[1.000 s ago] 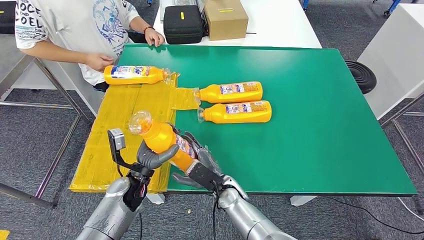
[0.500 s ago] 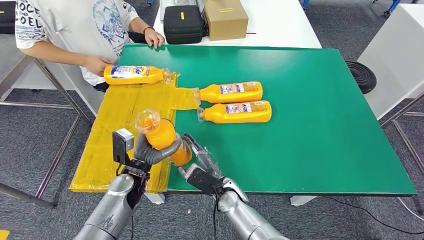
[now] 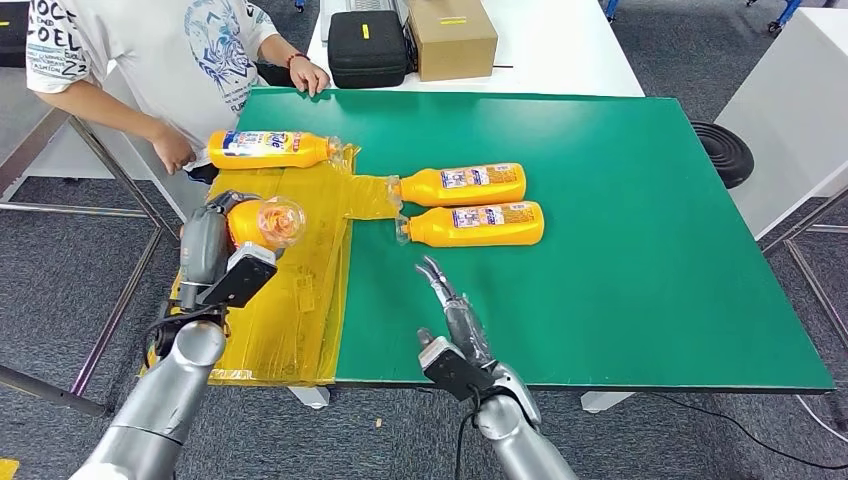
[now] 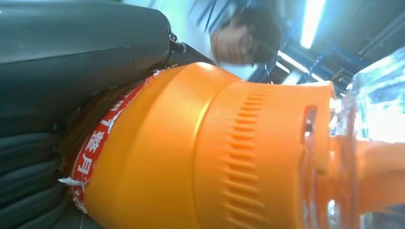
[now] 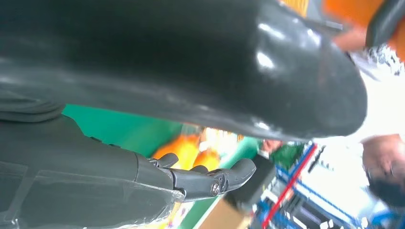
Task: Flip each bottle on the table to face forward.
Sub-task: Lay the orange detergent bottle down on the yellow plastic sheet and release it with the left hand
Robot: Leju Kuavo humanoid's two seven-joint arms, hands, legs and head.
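Observation:
My left hand [image 3: 207,245] grips an orange bottle [image 3: 262,221] with a clear cap, lifted above the yellow sheet at the table's left side; the left wrist view shows the orange bottle [image 4: 200,152] close up against the grey hand [image 4: 71,62]. My right hand [image 3: 452,318] hovers open over the green table's near edge, fingers stretched forward and holding nothing; its fingers [image 5: 210,179] appear in the right wrist view. Two orange bottles [image 3: 462,184] [image 3: 478,224] lie side by side on the green table [image 3: 640,220], caps to the left. Another bottle [image 3: 268,149] lies at the yellow sheet's far end.
A person [image 3: 150,50] stands at the far left corner, one hand [image 3: 176,153] near the far bottle, the other on the table edge. Yellow plastic sheet [image 3: 280,300] covers the table's left strip. A black case [image 3: 366,47] and a cardboard box [image 3: 451,36] sit on the white table behind.
My left hand has carried the bottle away to the left and turned it. My right hand let go of it and now stretches open over the table edge.

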